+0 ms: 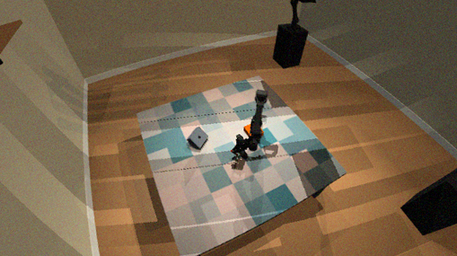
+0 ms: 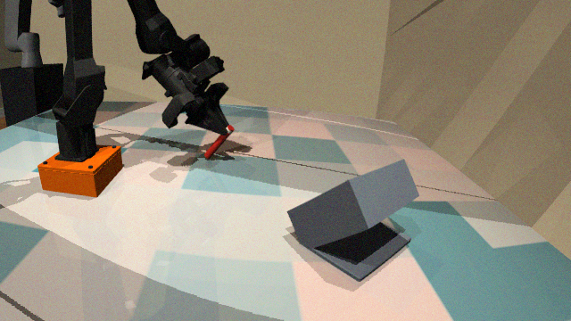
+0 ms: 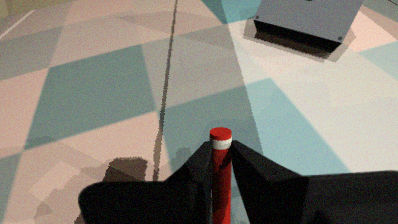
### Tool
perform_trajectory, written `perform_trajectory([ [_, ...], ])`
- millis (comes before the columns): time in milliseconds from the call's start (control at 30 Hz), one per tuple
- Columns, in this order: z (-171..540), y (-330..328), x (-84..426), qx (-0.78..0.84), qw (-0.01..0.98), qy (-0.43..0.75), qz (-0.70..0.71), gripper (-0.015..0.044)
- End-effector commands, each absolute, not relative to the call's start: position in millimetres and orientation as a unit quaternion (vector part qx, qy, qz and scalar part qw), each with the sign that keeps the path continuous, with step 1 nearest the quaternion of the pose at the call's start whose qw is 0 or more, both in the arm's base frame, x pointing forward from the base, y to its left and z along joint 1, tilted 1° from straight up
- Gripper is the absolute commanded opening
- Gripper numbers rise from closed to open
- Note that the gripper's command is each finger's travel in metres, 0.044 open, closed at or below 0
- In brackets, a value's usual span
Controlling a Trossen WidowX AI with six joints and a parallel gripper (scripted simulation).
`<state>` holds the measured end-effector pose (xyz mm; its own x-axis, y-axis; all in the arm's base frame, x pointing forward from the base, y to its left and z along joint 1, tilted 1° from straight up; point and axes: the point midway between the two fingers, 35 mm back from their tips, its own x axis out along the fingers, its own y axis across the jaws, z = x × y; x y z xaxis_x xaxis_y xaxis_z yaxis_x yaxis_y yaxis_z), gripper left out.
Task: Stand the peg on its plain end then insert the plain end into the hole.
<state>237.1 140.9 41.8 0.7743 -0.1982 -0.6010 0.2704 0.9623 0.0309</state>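
- Peg, exterior view: the red peg (image 2: 217, 145) (image 3: 221, 185) is tilted, banded end up, plain end low, at or just above the table (image 2: 232, 183) (image 1: 218, 199) (image 3: 95, 95); contact cannot be confirmed. The jaws of the gripper (image 2: 228, 130) (image 3: 221, 145) (image 1: 235, 153) are closed on it near the white band (image 2: 228, 130) (image 3: 221, 143). The step in hand is judged to be uprighting. Rotate the wrist until the peg is vertical, raising the grip point as the angle steepens; too little lift may press the plain end into the table and twist the peg in the jaws.
- Exterior view, panel: the sloped panel (image 2: 388, 192) (image 1: 198, 137) (image 3: 310, 20) stands well apart from the peg. Complete the stand and release before approaching it.
- Top view: the arm (image 1: 258, 114) (image 2: 80, 89) reaches out from its orange base (image 1: 247, 129) (image 2: 67, 180), with the gripper off to one side of the panel. The peg is too small here to judge its tilt. Take the verticality check from the exterior view.
- Wrist view: the peg lies between both fingertips, its banded end just proud of them; the plain end is out of frame. Maintain this centring during rotation. Lower until the plain end seats flat, then spread the jaws evenly and back off without side load; a residual lean or uneven opening could topple the peg.
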Motion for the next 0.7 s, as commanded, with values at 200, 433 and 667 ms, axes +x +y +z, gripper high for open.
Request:
perform_trajectory([
  [200,42,142,230,0.052,0.953,0.271,-0.129,0.0049],
  [433,42,143,226,0.048,0.96,0.242,-0.13,0.0049],
  [667,42,144,221,0.044,0.967,0.213,-0.132,0.0049],
])
